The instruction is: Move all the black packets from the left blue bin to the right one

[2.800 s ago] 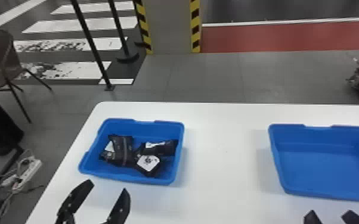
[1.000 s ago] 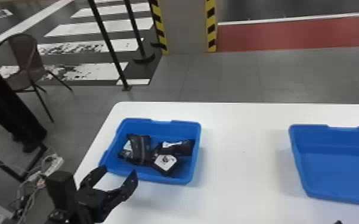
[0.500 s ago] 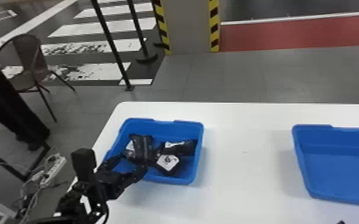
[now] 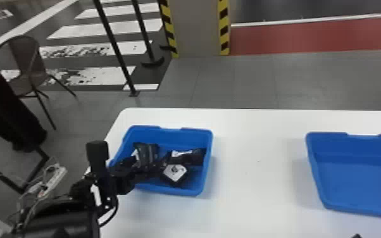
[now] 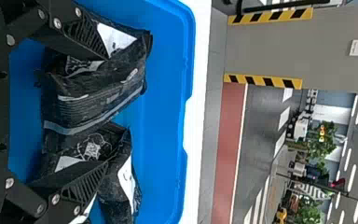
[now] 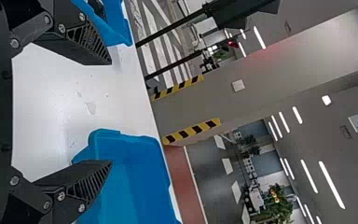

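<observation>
In the head view, my left gripper (image 4: pixel 148 165) is down in the left blue bin (image 4: pixel 167 190), at its near left part. Its fingers stand open on either side of a striped black packet (image 4: pixel 147 152), which lies between them in the left wrist view, where the left gripper (image 5: pixel 105 112) is close above the pile. Beside that packet are a black packet with a white label (image 4: pixel 174 173) and another (image 4: pixel 196 156) by the bin's right wall. The right gripper (image 4: pixel 356 235) is at the bottom edge; in the right wrist view this right gripper (image 6: pixel 110 112) is open with nothing held.
The right blue bin (image 4: pixel 357 183) sits apart on the white table (image 4: pixel 250 177), with no packet visible inside. A power strip with cables (image 4: pixel 52 180) lies left of the table, nearer than a chair (image 4: pixel 30 68). Stanchion posts stand beyond.
My left gripper has moved forward and down into the left bin, around the striped packet. The head view has turned left, so both bins appear farther right. The packets lie as before.
</observation>
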You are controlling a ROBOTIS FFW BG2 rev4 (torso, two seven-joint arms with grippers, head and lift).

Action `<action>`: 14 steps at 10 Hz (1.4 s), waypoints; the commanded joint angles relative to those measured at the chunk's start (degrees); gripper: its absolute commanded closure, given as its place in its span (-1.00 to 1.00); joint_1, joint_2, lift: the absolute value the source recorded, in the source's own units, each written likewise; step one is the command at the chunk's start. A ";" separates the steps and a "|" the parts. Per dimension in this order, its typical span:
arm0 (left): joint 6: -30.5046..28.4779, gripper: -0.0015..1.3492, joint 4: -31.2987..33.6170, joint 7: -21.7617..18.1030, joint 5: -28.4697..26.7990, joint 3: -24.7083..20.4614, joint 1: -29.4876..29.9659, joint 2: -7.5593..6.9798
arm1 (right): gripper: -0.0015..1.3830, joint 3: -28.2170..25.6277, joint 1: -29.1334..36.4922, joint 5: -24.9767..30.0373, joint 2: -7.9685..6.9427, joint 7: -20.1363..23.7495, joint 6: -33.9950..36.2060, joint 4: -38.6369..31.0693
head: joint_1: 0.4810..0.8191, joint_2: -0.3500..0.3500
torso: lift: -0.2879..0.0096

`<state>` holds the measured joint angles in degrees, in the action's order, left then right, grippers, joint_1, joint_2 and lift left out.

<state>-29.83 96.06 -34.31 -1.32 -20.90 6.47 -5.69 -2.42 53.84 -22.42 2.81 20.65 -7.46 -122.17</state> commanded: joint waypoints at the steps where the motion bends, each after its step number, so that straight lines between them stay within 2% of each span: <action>1: -2.51 -0.21 -3.32 -1.90 -1.05 0.07 -3.10 -0.90 | -0.58 0.22 -0.26 -0.16 0.00 0.00 0.00 0.18 | 0.27 0.66 | 0.20; 2: -4.19 0.23 -3.60 -2.17 -1.32 -0.11 -3.52 -0.90 | -0.58 0.31 -0.40 -0.34 0.00 0.00 0.00 0.61 | 0.27 0.65 | 0.20; 4: -5.32 0.22 -3.60 -3.13 -2.90 -0.37 -3.81 -0.81 | -0.58 0.48 -0.26 -0.52 0.00 0.00 0.00 0.75 | 0.27 0.66 | 0.20; 5: -6.44 0.89 -3.60 -3.57 -3.95 -0.28 -3.95 -0.90 | -0.58 0.48 -0.40 -0.60 0.00 0.00 0.00 0.75 | 0.27 0.66 | 0.20; 7: -1.94 0.78 -3.46 -4.28 -2.20 -2.30 -2.96 0.24 | -0.58 0.57 -0.40 -0.60 0.00 0.00 0.00 0.61 | 0.27 0.68 | 0.20; 8: -0.26 0.78 -1.63 -5.86 0.18 -2.48 -1.42 0.33 | -0.58 0.92 -0.54 -0.78 0.00 0.09 0.00 0.04 | 0.27 0.70 | 0.20; 10: -5.60 0.78 14.82 -8.41 5.27 -2.39 6.88 1.39 | -0.58 1.63 -1.67 -1.83 0.00 0.97 0.00 -0.38 | 0.27 0.65 | 0.20; 11: -7.43 0.78 19.46 -10.69 8.09 -1.69 9.98 1.74 | -0.58 2.15 -2.51 -2.54 0.00 2.20 0.14 -0.24 | 0.27 0.64 | 0.20; 12: -7.43 0.78 20.02 -13.94 11.25 -0.28 11.38 1.91 | -0.58 2.59 -3.92 -3.07 0.00 3.70 1.69 -0.24 | 0.27 0.58 | 0.20; 14: -8.69 0.78 20.02 -19.13 12.57 3.58 12.08 2.53 | -0.58 3.03 -8.28 -3.77 0.09 8.62 8.72 -0.24 | 0.27 0.40 | 0.20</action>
<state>-37.93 116.05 -53.17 11.05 -18.53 18.36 -3.38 0.52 47.02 -26.09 2.84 29.01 -1.02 -122.39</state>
